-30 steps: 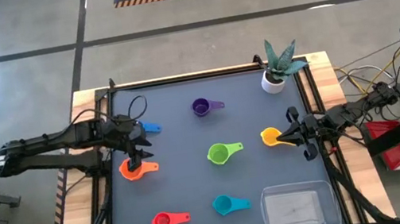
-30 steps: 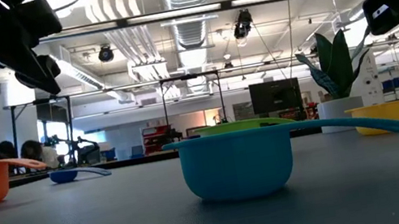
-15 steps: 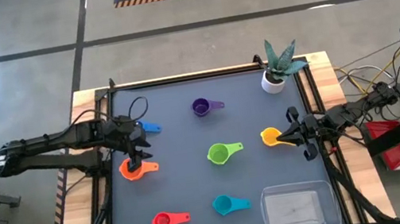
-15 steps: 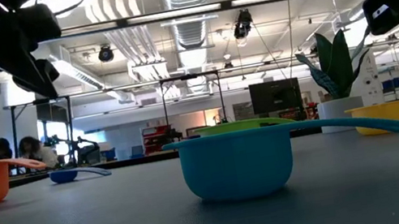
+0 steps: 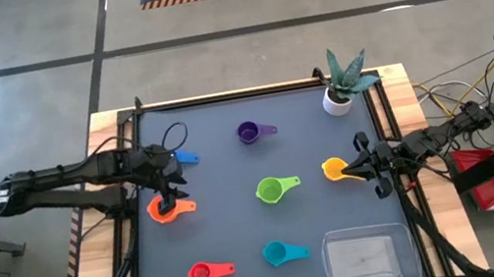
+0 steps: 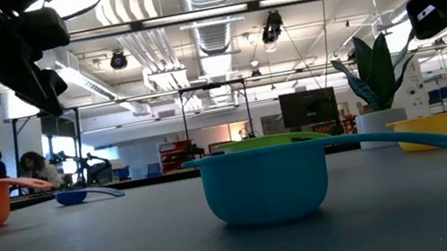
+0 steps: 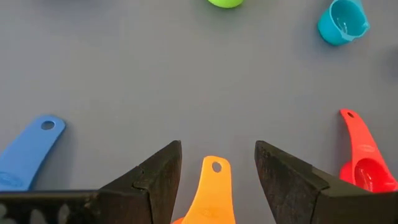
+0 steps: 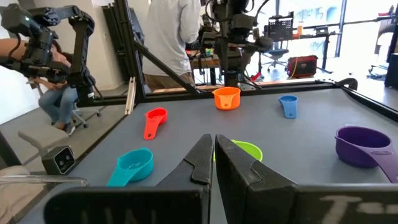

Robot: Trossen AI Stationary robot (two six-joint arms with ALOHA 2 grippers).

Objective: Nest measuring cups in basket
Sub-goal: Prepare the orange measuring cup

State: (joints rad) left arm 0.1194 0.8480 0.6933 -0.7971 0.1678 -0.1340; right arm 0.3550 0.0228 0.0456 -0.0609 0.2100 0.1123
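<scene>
Dark grey matting covers the table (image 5: 223, 172), framed by pale wood, with a workshop and seated people beyond. Over the orange cup (image 5: 161, 210) at about nine o'clock on the mat, the left gripper (image 7: 217, 163) hangs with its fingers spread apart, the cup's flat handle lying in the gap between them. To do this grasp well, the gripper should probably drop straight down, keep the handle centred and close only once the fingertips flank it near the bowl, so the cup lifts level. The basket (image 5: 368, 258) waits empty at five o'clock, well apart from that cup, so the carry crosses the red cup (image 5: 200, 274) and teal cup (image 5: 275, 251). The right gripper (image 8: 213, 163) rests at three o'clock just beside the yellow cup (image 5: 333, 168), fingers pressed together and holding nothing.

The orange cup's bowl is cut off in the left wrist view and partly covered by the gripper from above, so how high the fingers stand above the handle is hard to judge. The blue cup (image 5: 185, 157) is half hidden by the left arm. From table height the basket shows only as a clear edge at far right.
</scene>
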